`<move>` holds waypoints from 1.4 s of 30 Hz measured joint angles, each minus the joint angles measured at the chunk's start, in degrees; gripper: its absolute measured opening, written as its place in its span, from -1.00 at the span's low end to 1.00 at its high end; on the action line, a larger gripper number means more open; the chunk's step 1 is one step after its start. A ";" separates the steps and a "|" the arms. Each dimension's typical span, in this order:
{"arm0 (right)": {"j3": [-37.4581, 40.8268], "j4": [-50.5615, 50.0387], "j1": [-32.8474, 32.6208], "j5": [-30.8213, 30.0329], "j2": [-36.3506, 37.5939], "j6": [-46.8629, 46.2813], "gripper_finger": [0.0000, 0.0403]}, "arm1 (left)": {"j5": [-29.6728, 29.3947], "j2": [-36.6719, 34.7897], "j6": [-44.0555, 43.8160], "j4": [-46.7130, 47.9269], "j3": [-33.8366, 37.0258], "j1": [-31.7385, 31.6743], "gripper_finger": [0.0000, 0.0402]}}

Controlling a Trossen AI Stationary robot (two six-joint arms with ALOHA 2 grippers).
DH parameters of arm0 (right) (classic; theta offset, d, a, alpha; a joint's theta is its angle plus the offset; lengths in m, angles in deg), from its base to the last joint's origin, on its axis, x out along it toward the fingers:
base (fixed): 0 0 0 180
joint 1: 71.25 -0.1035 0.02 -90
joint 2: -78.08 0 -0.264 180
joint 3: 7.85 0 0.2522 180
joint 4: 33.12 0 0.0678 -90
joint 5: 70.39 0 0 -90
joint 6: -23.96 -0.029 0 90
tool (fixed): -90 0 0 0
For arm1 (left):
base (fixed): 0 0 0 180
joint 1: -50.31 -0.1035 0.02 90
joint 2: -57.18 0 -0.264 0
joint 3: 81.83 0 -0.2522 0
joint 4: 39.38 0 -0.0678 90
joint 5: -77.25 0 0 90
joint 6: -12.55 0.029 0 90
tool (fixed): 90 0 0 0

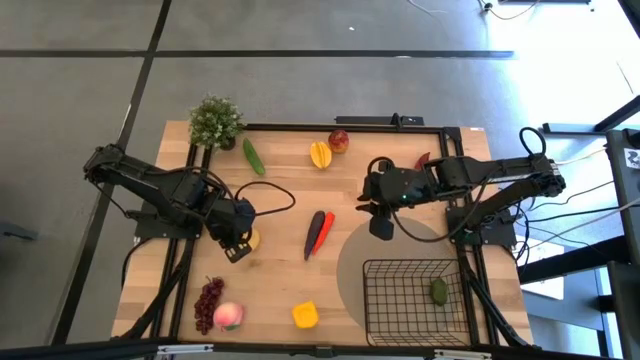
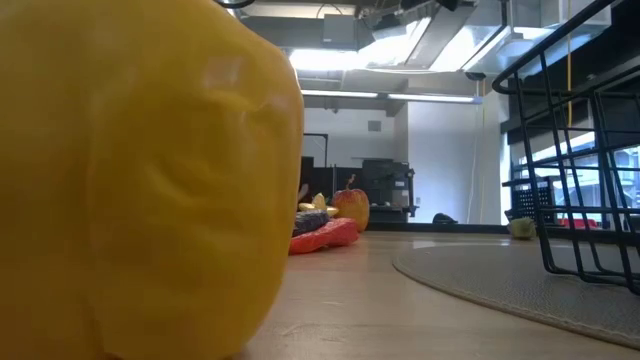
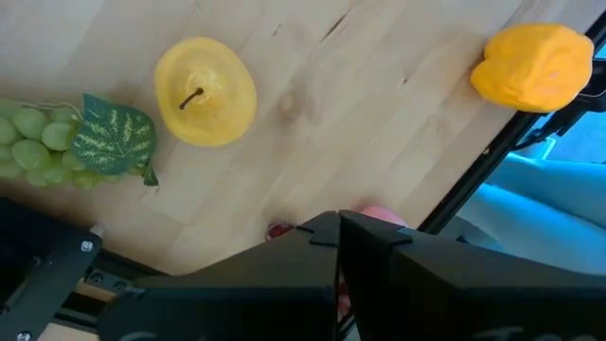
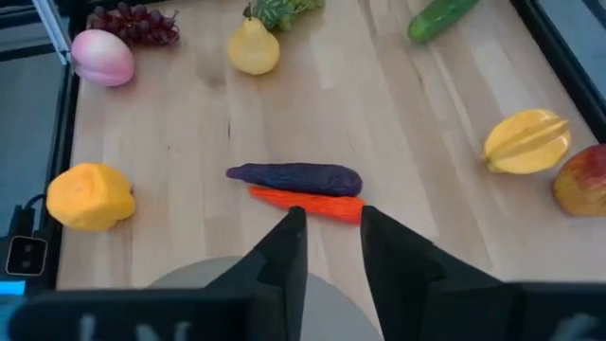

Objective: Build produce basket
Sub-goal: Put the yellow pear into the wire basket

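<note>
The black wire basket (image 1: 385, 300) stands on a round grey mat (image 1: 350, 262) at the near right, with one small green fruit (image 1: 438, 290) inside. My right gripper (image 1: 380, 226) is open and empty above the mat's far edge, near a purple chili (image 4: 295, 176) and a red chili (image 4: 308, 202). My left gripper (image 1: 237, 247) is shut and empty beside a yellow pear-shaped fruit (image 3: 205, 92) and green grapes (image 3: 52, 142). A yellow pepper (image 1: 305, 315), a peach (image 1: 229, 316) and purple grapes (image 1: 208, 298) lie near the front edge.
A potted plant (image 1: 215, 122) stands at the far left corner. A cucumber (image 1: 254, 157), a ribbed yellow fruit (image 1: 320, 154) and an apple (image 1: 339, 141) lie along the far side. Another red chili (image 1: 423, 160) lies by my right arm. The yellow pepper (image 2: 140, 180) fills the low view's left.
</note>
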 joint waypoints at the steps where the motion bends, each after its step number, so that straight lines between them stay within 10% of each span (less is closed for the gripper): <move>1: 0.00 0.05 -0.02 -0.44 0.00 1.11 -0.55 | -0.41 0.00 -0.22 0.00 0.00 0.00 -1.00; 13: 0.00 0.20 0.00 -0.92 0.00 -0.19 -0.56 | -10.09 0.00 -4.86 0.00 0.00 -0.66 -1.00; 42: 0.00 0.17 -0.01 -0.92 0.00 -0.14 -0.56 | -8.62 0.02 -6.17 -0.35 0.00 -0.46 -0.97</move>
